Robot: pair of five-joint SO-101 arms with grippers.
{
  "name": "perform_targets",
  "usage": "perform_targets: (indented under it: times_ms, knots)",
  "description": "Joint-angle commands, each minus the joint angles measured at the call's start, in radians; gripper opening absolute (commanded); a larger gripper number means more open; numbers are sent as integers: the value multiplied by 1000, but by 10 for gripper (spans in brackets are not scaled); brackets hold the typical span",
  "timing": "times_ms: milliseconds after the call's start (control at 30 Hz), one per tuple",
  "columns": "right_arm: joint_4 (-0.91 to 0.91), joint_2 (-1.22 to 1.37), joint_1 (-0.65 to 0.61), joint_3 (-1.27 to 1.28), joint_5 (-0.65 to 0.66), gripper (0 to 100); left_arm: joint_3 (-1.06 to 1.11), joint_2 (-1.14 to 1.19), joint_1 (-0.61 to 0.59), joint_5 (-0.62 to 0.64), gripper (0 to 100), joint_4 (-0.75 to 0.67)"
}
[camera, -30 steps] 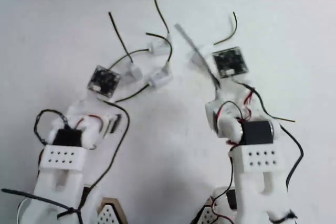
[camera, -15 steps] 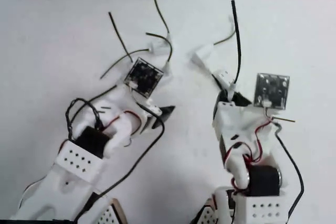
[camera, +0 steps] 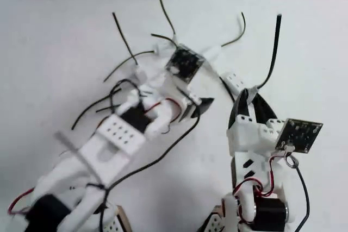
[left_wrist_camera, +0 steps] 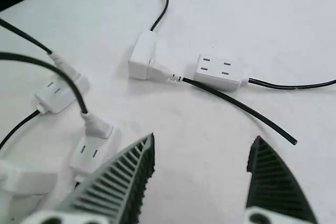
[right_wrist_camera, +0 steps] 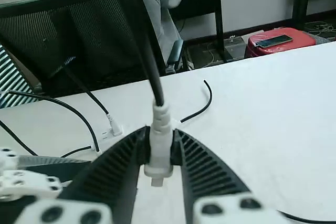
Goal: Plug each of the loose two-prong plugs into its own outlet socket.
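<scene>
High view: the left end effector [camera: 198, 107] has advanced across the counter [camera: 54, 36] to the cord cluster [camera: 142, 58]. Left wrist view: its fingers stand spread, just short of an outlet socket [left_wrist_camera: 219, 71] (slots facing up). Right wrist view: the right end effector [right_wrist_camera: 159, 135] pinches a plug [right_wrist_camera: 160, 116], its cord [right_wrist_camera: 142, 35] rising above.

1. My right gripper [right_wrist_camera: 160, 169] covers the sides of the plug [right_wrist_camera: 159, 148]; I cannot make out its prongs.
2. Its black cord [right_wrist_camera: 137, 30] runs off the picture's edge.
3. In my left wrist view, a white block [left_wrist_camera: 18, 179] is cut off at the edge; plug or socket, I cannot tell.
</scene>
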Motion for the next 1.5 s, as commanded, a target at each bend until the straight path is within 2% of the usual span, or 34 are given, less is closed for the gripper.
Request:
perform_targets:
  times_ms: [0, 167, 267, 600, 1000, 1133, 1467]
  knots:
    - [-25, -2, -5, -5, -11, 21, -213, 200, 59, 12, 282, -32]
    - [-47, -2, -104, -11, -153, 21, -466, 461, 105, 12, 282, -28]
    - [-96, -2, -131, -5, -196, 17, -621, 618, 119, 12, 282, -25]
    - [-96, -2, -128, 37, -199, 17, -1074, 1013, 130, 12, 205, -21]
    - [-97, -2, -94, 38, -199, 17, -1421, 1276, 134, -3, 194, 173]
    - [-97, -2, -44, 25, -204, 17, -1559, 1345, 139, -120, 191, 316]
    - [-96, -2, -41, 21, -206, 17, -1843, 1412, 148, -333, 191, 868]
